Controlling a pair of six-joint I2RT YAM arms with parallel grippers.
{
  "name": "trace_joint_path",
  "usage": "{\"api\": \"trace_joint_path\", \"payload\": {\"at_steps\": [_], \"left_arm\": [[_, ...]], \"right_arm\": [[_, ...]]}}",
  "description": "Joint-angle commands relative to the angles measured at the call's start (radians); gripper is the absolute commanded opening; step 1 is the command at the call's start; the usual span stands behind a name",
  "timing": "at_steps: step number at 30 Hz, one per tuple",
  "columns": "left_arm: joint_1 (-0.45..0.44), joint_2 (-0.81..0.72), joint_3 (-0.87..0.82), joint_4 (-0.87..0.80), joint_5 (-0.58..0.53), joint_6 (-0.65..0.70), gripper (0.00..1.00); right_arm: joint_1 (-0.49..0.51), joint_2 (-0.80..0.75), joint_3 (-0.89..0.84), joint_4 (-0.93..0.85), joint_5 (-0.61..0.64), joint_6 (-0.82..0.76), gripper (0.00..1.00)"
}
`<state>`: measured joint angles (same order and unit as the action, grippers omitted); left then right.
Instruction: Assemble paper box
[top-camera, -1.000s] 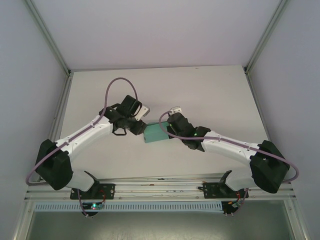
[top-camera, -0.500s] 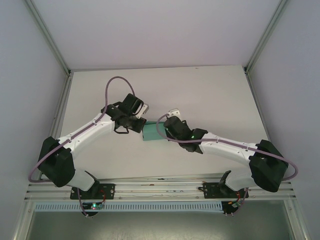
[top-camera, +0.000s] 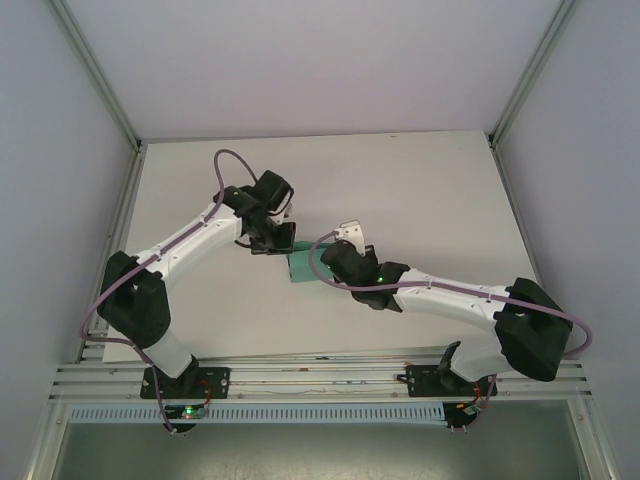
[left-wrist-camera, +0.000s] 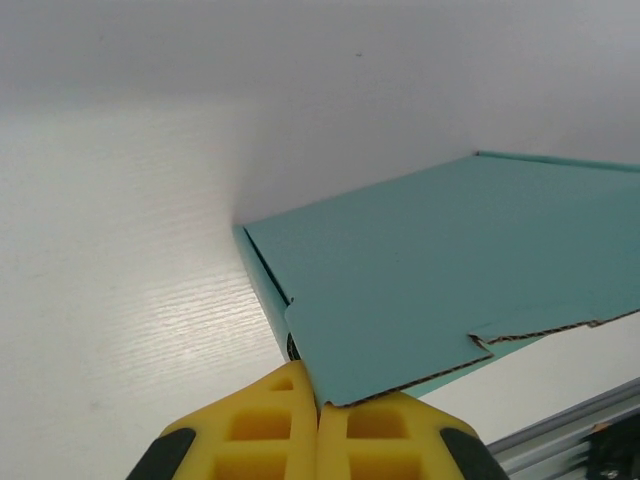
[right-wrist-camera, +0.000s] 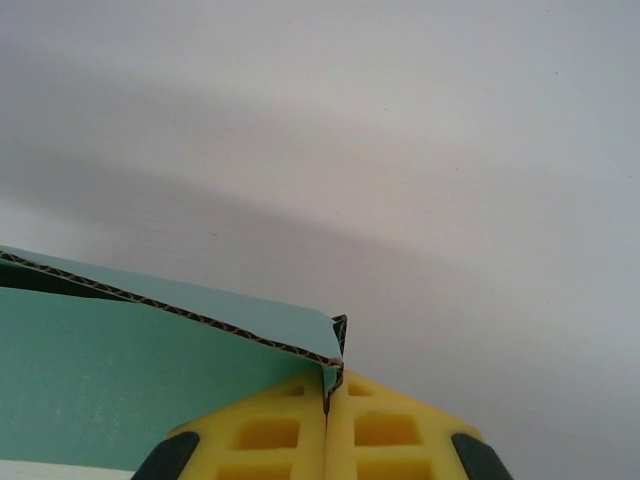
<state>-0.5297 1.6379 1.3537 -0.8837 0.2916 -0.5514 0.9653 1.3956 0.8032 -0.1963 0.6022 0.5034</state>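
The teal-green paper box is held partly folded above the white table between the two arms. My left gripper sits at its far-left corner and my right gripper at its right side. In the left wrist view the yellow fingers are shut, with a corner of a teal flap pinched in the seam of the left gripper. In the right wrist view the right gripper is shut on a raised card edge of the box, whose corrugated rim shows.
The white tabletop stretches behind and to both sides of the box. Grey enclosure walls stand on three sides. An aluminium rail with both arm bases runs along the near edge, and it shows in the left wrist view as a rail.
My left gripper has swung round to the box's far-left corner and shut on the flap there. My right gripper, still shut on the box, has shifted slightly left with it.
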Motion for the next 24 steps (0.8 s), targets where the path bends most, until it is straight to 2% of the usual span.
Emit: {"api": "trace_joint_path", "payload": {"at_steps": [1,5,6,10,15,20,24], "left_arm": [[-0.009,0.016,-0.055,0.032,0.038,-0.104,0.0],[-0.03,-0.023,-0.155,0.114,-0.052,-0.05,0.0],[-0.046,-0.039,-0.19,0.135,-0.104,-0.037,0.0],[-0.101,-0.068,-0.292,0.204,-0.146,-0.002,0.0],[-0.186,-0.08,-0.371,0.224,-0.294,0.022,0.0],[-0.21,-0.09,-0.497,0.356,-0.291,-0.003,0.0],[-0.216,-0.103,-0.546,0.382,-0.325,-0.004,0.0]], "right_arm": [[0.029,0.01,-0.05,-0.083,-0.06,0.044,0.0],[0.033,-0.005,-0.074,-0.064,-0.041,0.054,0.0],[0.034,-0.009,-0.087,-0.047,-0.038,0.051,0.0],[0.042,-0.025,-0.112,-0.026,-0.014,0.068,0.0],[0.063,-0.033,-0.151,0.037,0.011,0.061,0.0],[0.075,-0.024,-0.186,0.085,0.021,0.08,0.0],[0.073,-0.059,-0.16,0.05,0.019,0.084,0.07]]}}
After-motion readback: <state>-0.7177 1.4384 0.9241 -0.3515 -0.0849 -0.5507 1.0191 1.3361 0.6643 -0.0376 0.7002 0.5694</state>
